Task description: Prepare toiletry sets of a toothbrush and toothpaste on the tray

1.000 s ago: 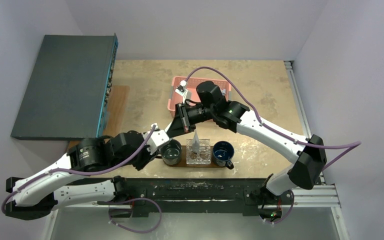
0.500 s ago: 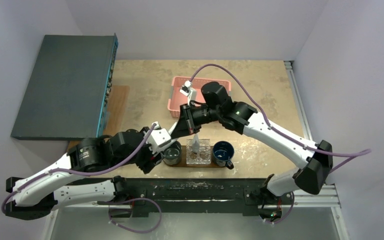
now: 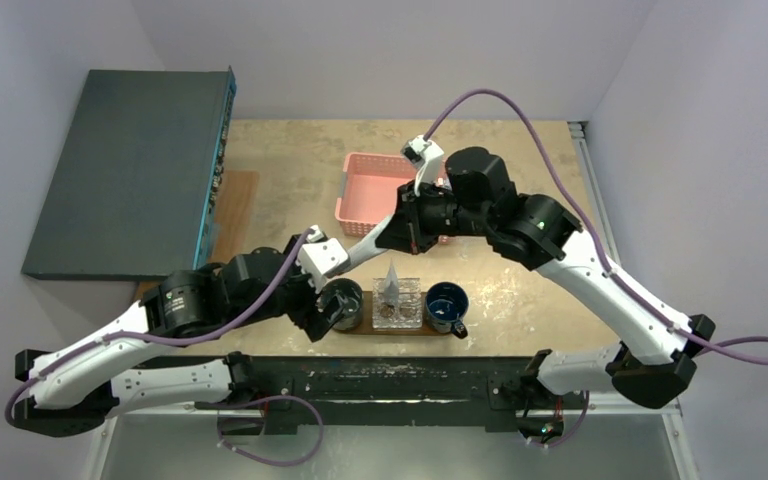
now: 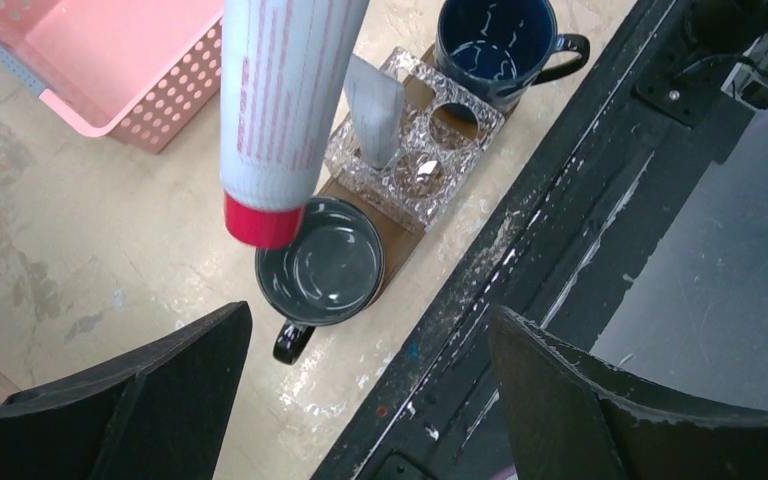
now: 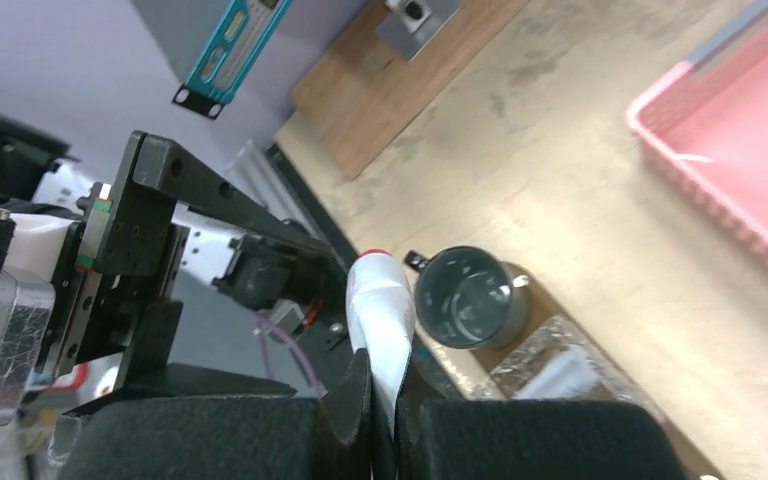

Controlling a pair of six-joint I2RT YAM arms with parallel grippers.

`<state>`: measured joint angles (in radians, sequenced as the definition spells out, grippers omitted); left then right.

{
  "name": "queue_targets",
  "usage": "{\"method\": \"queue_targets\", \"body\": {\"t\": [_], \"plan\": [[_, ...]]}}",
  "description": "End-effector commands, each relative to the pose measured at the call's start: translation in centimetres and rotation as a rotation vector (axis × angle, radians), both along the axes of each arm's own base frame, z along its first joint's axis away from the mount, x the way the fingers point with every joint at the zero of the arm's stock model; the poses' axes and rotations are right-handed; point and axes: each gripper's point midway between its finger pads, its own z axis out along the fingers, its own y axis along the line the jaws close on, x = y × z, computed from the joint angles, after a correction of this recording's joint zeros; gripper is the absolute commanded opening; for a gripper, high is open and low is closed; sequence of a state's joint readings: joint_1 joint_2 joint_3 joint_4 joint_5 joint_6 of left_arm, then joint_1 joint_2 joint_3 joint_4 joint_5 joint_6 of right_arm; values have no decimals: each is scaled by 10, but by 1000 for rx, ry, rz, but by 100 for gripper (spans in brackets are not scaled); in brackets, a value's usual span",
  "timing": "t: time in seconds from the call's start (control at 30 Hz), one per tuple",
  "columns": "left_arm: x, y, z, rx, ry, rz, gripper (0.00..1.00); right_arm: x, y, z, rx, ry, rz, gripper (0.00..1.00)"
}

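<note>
My right gripper (image 3: 392, 230) (image 5: 384, 396) is shut on the flat end of a white toothpaste (image 3: 368, 246) (image 4: 285, 100) (image 5: 384, 305) tube with red stripes and a red cap. The tube hangs cap-down above a dark grey mug (image 3: 343, 303) (image 4: 325, 265) (image 5: 470, 297). The mug stands on the brown tray (image 3: 412, 328) (image 4: 400, 228). Also on the tray are a clear faceted holder (image 3: 400, 305) (image 4: 415, 165) with a silvery tube (image 3: 391, 282) (image 4: 374, 110) upright in it, and a blue mug (image 3: 446, 304) (image 4: 495, 45). My left gripper (image 3: 320, 312) (image 4: 370, 400) is open and empty beside the grey mug. No toothbrush shows.
A pink lattice basket (image 3: 370, 190) (image 4: 90, 60) (image 5: 740, 150) sits behind the tray. A big dark box with a teal edge (image 3: 130, 170) fills the back left, beside a wooden board (image 3: 232, 215). The black base rail (image 3: 410, 375) (image 4: 580, 230) runs along the near edge.
My left gripper has opened, let go of the red-capped tube and drawn back toward the grey mug. My right gripper has kept the tube and moved right and up.
</note>
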<state>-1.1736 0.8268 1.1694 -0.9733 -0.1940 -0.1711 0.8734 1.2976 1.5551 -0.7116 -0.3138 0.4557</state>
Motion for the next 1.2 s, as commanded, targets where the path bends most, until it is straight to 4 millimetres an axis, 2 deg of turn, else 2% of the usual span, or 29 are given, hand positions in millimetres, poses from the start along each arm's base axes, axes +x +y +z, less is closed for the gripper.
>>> {"method": "queue_targets", "body": {"t": [0.0, 0.13, 0.37, 0.57, 0.83, 1.03, 1.17], "plan": [[15, -18, 26, -95, -21, 50, 88, 17, -38, 25, -92, -150, -144, 0], [31, -17, 26, -150, 35, 108, 88, 26, -67, 21, -220, -176, -239, 0], [61, 6, 24, -164, 23, 287, 89, 28, -106, 5, -376, -171, -349, 0], [80, 32, 11, -206, 70, 473, 89, 17, -111, -17, -445, -116, -303, 0], [92, 69, -13, -190, 126, 662, 90, 18, -118, -44, -572, -107, -260, 0], [94, 90, -28, -165, 151, 748, 90, 21, -102, -56, -566, -101, -226, 0], [94, 95, -38, -145, 167, 763, 90, 24, -93, -63, -578, -100, -217, 0]]}}
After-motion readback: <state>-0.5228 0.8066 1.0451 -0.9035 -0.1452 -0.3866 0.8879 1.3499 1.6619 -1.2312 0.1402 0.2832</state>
